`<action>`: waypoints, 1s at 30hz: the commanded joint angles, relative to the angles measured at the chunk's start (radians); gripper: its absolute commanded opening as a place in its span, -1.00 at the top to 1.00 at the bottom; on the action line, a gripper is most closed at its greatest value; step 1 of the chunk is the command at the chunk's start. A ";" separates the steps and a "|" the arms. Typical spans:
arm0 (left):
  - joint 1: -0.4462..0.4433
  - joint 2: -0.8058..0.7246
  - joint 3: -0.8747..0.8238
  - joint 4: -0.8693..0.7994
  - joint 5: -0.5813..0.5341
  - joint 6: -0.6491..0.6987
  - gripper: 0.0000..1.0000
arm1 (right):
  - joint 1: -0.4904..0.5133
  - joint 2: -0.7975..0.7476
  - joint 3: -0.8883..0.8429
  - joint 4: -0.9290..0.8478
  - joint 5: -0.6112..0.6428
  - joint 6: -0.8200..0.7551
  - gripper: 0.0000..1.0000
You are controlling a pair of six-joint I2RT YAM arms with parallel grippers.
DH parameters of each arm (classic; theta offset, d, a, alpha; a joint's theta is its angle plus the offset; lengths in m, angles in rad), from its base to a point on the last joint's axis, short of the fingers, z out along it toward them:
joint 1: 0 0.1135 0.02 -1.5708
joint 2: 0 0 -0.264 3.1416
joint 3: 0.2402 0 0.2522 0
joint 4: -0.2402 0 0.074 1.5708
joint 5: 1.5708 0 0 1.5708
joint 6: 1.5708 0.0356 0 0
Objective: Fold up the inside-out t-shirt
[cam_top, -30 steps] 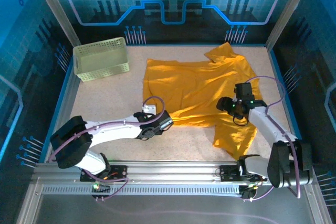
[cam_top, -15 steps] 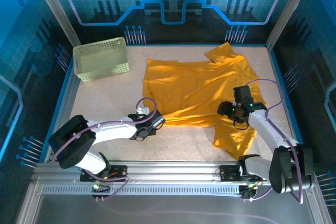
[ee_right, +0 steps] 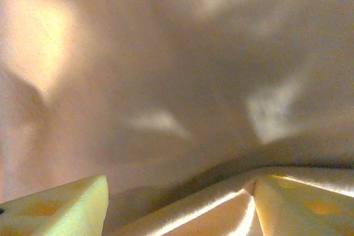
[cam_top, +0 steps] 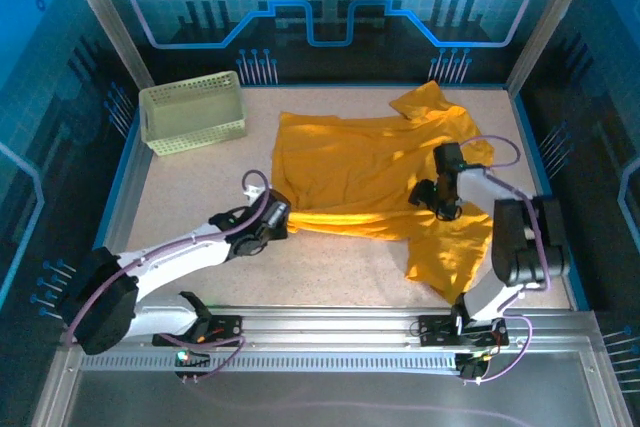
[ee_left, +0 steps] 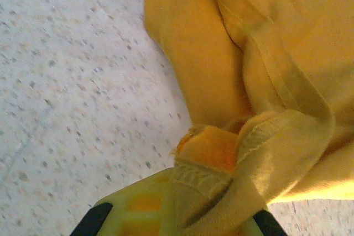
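my left gripper (cam_top: 279,218) is clamped fully shut on the near-left corner of the inside-out t-shirt (cam_top: 370,162). from the wrist i see the hem wadded up between my fingers, seam and all. the shirt lies spread over the middle and right of the table (cam_top: 190,207), one sleeve reaching toward the far-right corner and a flap trailing toward the near edge on the right. my right gripper (cam_top: 444,209) sits low on the cloth toward the right edge, jaws wide apart, a ridge of fabric between them but nothing pinched.

what worries me is that the wad on the left is a bunch, not a flat edge. if i lift now it could slip out or carry only one layer. with the right side unheld, a pull would likely drag the whole shirt askew. closing the right on that ridge may catch a stray fold. the basket (cam_top: 193,112) in the far-left corner is well apart.
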 commanded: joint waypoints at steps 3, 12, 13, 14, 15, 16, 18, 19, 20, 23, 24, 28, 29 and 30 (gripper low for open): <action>0.118 0.097 0.092 0.038 0.083 0.103 1.00 | 0.003 0.233 0.295 -0.038 -0.031 -0.026 -0.41; 0.317 0.401 0.358 -0.052 0.146 0.097 0.93 | 0.052 0.073 0.399 -0.202 0.101 -0.117 -0.43; 0.328 0.418 0.372 -0.053 0.137 0.097 0.93 | 0.062 0.017 0.345 -0.210 0.108 -0.114 -0.43; 0.339 0.436 0.382 -0.044 0.139 0.097 0.93 | 0.073 -0.045 0.273 -0.216 0.122 -0.106 -0.42; 0.350 0.449 0.389 -0.036 0.146 0.093 0.93 | 0.080 -0.111 0.198 -0.219 0.142 -0.089 -0.42; 0.358 0.458 0.395 -0.032 0.150 0.090 0.93 | 0.085 -0.163 0.133 -0.218 0.151 -0.075 -0.41; 0.373 0.471 0.407 -0.028 0.152 0.086 0.93 | 0.080 -0.271 -0.009 -0.215 0.167 -0.026 -0.39; 0.379 0.475 0.413 -0.029 0.151 0.086 0.93 | 0.077 -0.314 -0.060 -0.208 0.164 -0.009 -0.35; 0.384 0.476 0.421 -0.031 0.149 0.087 0.93 | 0.072 -0.352 -0.121 -0.206 0.161 0.015 -0.32; 0.401 0.483 0.437 -0.039 0.140 0.096 0.93 | 0.073 -0.438 -0.222 -0.202 0.141 0.081 -0.22; 0.410 0.485 0.442 -0.042 0.138 0.096 0.93 | 0.078 -0.455 -0.248 -0.196 0.124 0.102 -0.19; 0.440 0.498 0.456 -0.044 0.146 0.092 0.93 | 0.131 -0.464 -0.311 -0.204 0.126 0.174 -0.15; 0.446 0.496 0.455 -0.043 0.149 0.091 0.94 | 0.146 -0.460 -0.326 -0.196 0.124 0.189 -0.13; 0.448 0.492 0.453 -0.042 0.146 0.090 0.94 | 0.155 -0.454 -0.337 -0.192 0.122 0.201 -0.11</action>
